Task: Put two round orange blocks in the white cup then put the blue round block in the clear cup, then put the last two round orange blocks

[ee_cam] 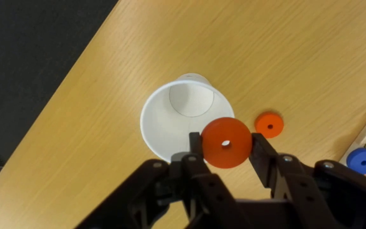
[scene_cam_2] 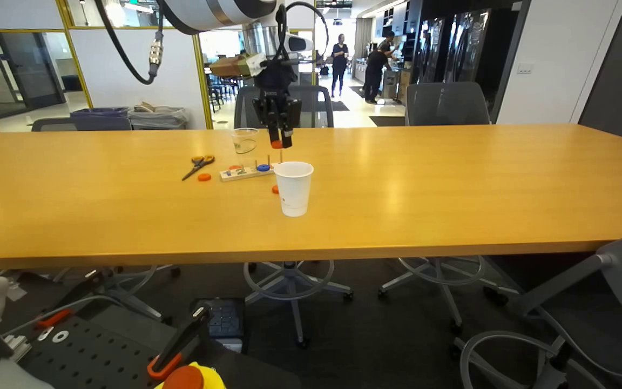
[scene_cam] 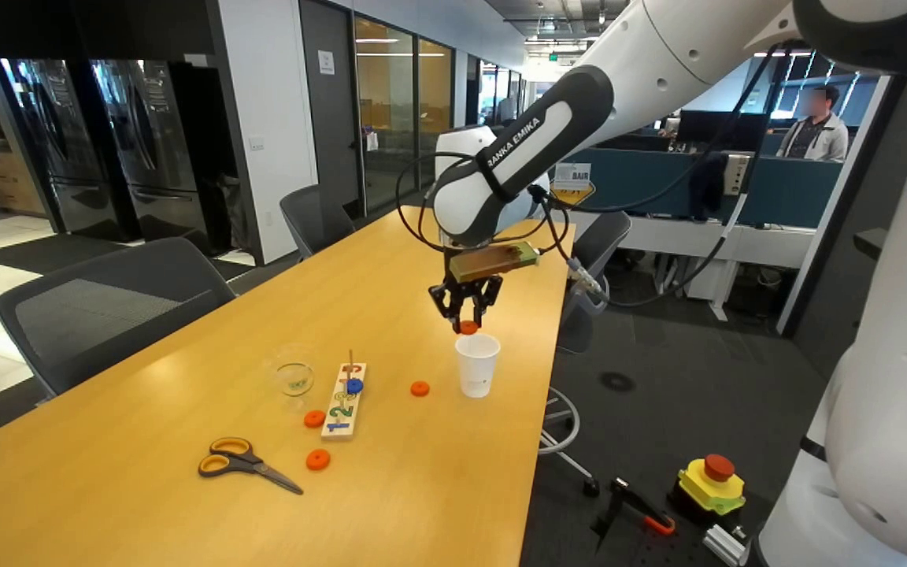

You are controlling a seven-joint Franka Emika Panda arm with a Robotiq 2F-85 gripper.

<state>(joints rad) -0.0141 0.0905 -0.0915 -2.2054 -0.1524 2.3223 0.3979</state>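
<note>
The gripper [ee_cam: 227,142] grasps an orange block [ee_cam: 215,143] higher than the white cup [ee_cam: 177,124], overlapping its right rim in the wrist view, so shift left to centre it before releasing.

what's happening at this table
A Franka arm holds an orange block in its gripper, raised near the white cup and overlapping its rim in the wrist view. No block shows inside the cup. Three more orange blocks lie on the table; a blue block is on the numbered peg board.
</note>
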